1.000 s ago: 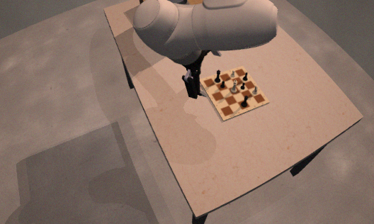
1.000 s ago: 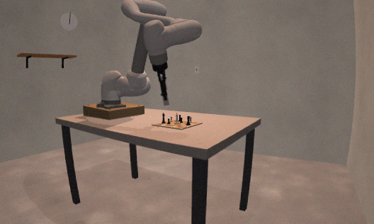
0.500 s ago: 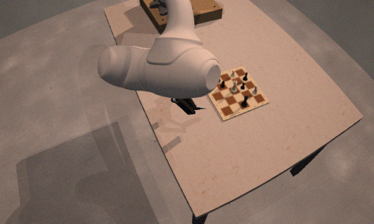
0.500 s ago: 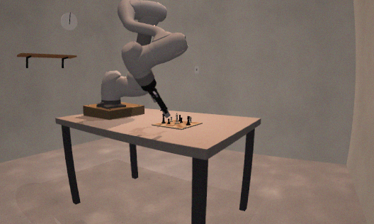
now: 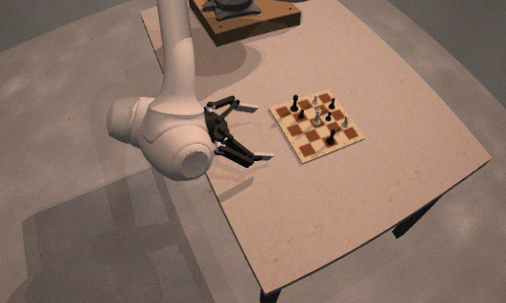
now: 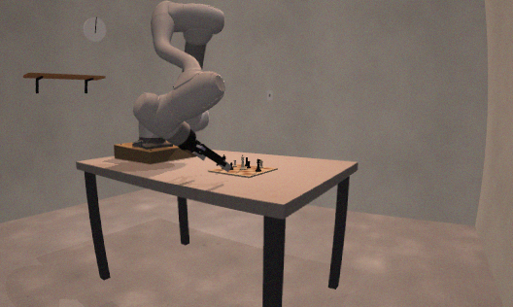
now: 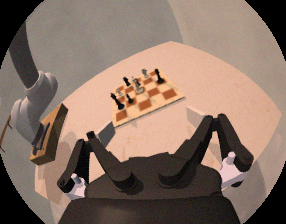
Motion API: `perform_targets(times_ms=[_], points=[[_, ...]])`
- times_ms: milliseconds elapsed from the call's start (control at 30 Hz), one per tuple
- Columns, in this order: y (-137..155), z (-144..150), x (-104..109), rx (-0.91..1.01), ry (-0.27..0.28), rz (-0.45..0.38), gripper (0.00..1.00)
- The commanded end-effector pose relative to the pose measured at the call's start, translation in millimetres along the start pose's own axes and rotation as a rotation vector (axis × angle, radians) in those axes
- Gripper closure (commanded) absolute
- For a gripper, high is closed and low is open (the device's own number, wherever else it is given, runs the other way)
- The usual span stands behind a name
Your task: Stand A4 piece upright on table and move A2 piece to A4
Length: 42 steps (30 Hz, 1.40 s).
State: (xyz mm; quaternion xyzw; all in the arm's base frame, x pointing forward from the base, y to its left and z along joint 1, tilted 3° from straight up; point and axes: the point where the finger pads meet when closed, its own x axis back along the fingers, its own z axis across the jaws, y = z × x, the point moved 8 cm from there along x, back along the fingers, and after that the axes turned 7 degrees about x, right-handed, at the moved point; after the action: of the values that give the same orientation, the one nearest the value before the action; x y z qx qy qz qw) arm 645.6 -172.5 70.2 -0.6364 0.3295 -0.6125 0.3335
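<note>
A small chessboard lies on the table, right of centre. Several black and pale pieces stand on it, among them a tall pale piece near the middle, a black piece at the far left corner and a black piece near the front edge. The edge labels are too small to read, so I cannot tell which pieces are on A4 and A2, or whether one lies on its side. My gripper is open and empty, low over the table just left of the board and pointing towards it. It also shows in the wrist view, with the board ahead.
The arm's wooden base block stands at the table's back edge. The arm's bulky elbow hangs over the table's left edge. In the exterior view the board sits mid-table with the gripper at its near-left side.
</note>
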Motion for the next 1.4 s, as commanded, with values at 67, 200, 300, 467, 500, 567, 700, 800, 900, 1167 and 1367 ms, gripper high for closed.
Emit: perform_targets(times_ms=[67,200,300,467,500,567,700,800,900,1167,1367], points=[[26,-4,1,0.129,0.06,0.073,0.0],[31,-4,1,0.149,0.072,0.082,0.0],[34,-5,1,0.164,0.081,0.088,0.0],[35,-5,1,0.168,0.083,0.09,0.0],[35,-5,1,0.168,0.083,0.09,0.0],[35,-5,1,0.168,0.083,0.09,0.0],[35,-5,1,0.168,0.083,0.09,0.0],[35,-5,1,0.168,0.083,0.09,0.0],[35,-5,1,0.168,0.083,0.09,0.0],[35,-5,1,0.168,0.083,0.09,0.0],[35,-5,1,0.168,0.083,0.09,0.0]])
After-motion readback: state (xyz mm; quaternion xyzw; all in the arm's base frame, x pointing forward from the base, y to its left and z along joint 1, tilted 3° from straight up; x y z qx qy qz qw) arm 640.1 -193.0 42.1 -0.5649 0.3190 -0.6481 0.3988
